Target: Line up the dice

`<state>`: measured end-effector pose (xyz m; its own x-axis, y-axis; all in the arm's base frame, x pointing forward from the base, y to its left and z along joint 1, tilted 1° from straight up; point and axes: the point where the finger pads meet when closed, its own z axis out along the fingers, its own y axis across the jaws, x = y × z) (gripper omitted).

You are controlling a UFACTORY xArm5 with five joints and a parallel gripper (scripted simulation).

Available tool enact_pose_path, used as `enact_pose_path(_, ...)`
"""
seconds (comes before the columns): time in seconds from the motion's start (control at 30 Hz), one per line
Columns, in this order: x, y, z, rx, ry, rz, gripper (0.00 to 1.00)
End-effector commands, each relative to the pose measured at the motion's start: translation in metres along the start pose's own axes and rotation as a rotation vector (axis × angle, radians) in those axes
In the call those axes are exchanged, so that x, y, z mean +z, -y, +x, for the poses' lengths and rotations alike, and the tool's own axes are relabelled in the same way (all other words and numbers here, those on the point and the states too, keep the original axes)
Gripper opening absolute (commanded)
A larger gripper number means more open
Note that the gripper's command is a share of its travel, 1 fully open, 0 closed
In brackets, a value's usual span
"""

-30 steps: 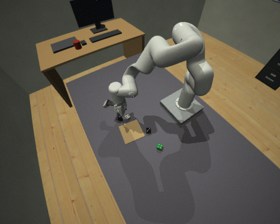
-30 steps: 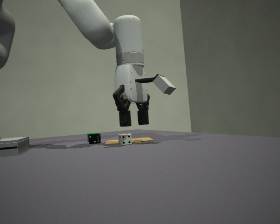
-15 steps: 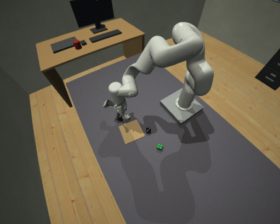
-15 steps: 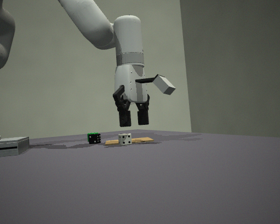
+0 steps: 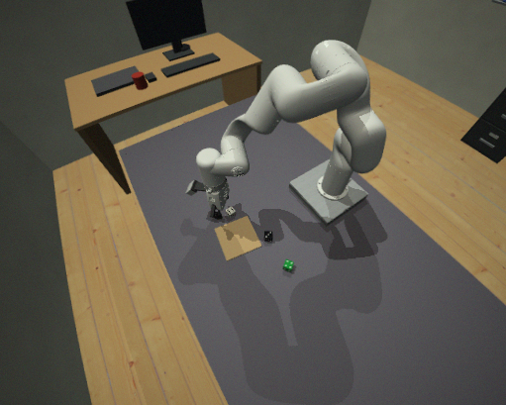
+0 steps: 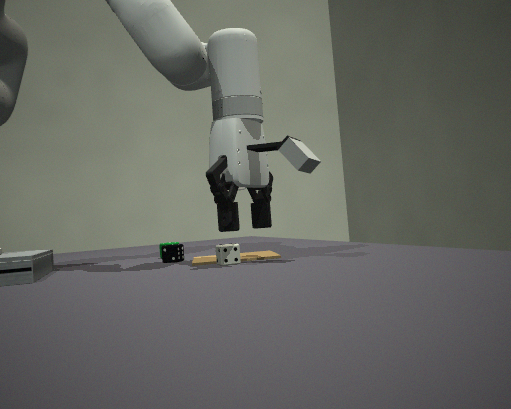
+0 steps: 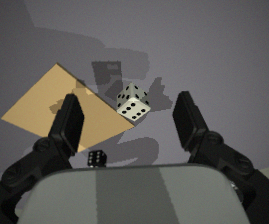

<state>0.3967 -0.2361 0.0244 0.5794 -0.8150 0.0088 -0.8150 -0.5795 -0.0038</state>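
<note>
The white die [image 5: 231, 211] [image 6: 228, 254] [image 7: 133, 103] lies flat beside a corner of the tan mat [image 5: 245, 246] [image 6: 268, 255] [image 7: 32, 107]; its top looks like a six. Whether it touches the mat is unclear. The black die [image 5: 268, 236] [image 6: 173, 252] [image 7: 97, 158] lies off the mat on the base side; its top number is unclear. The green die [image 5: 288, 265] [image 6: 162, 244] lies farther off, showing four on top; the wrist view does not show it. My gripper [image 5: 217, 213] [image 6: 244, 216] [image 7: 128, 104] is open and empty, above the white die, which appears between the fingers in the wrist view.
The robot's base plate [image 5: 306, 199] [image 6: 12, 270] stands beyond the black die. A desk [image 5: 116, 100] with a monitor [image 5: 167, 18], keyboards and a red cup [image 5: 140, 80] stands behind the arm. The arm's shadow falls over part of the mat and dice area.
</note>
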Motion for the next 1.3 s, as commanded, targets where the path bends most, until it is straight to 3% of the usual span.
enact_pose_path(0.0,-0.001,0.001,0.001,0.0,-0.003,0.002,1.0)
enact_pose_path(0.37,-0.001,0.012,-0.024,0.0,-0.003,0.002,1.0)
enact_pose_path(0.87,-0.001,0.061,-0.137,0.0,-0.002,0.006,1.0)
enact_pose_path(1.27,-0.001,0.073,-0.163,0.0,-0.002,0.007,1.0)
